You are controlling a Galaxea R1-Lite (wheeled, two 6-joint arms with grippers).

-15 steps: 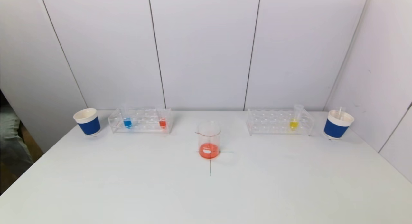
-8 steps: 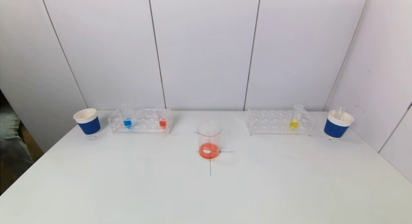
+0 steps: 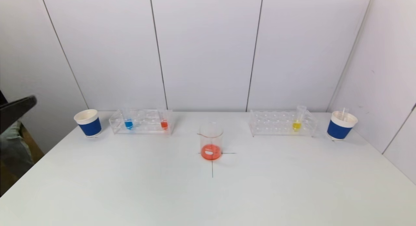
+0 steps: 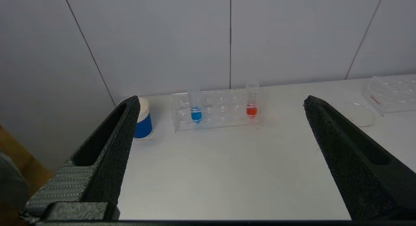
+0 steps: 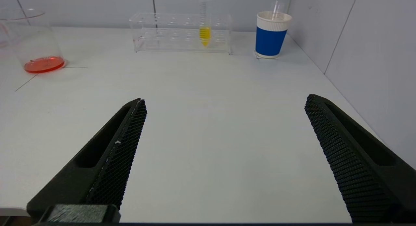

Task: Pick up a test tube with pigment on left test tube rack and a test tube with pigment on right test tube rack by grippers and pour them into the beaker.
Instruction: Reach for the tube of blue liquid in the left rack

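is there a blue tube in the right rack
No, the right rack holds only a yellow tube; the blue tube stands in the left rack.

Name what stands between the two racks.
The beaker, holding orange-red liquid, stands between the left rack and right rack, slightly nearer the robot; head view shows it.

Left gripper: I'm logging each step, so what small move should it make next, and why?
Probably advance the open left gripper toward the left rack and line up on the orange tube. Nothing is held yet, the rack lies far ahead, and the beaker holds only orange liquid.
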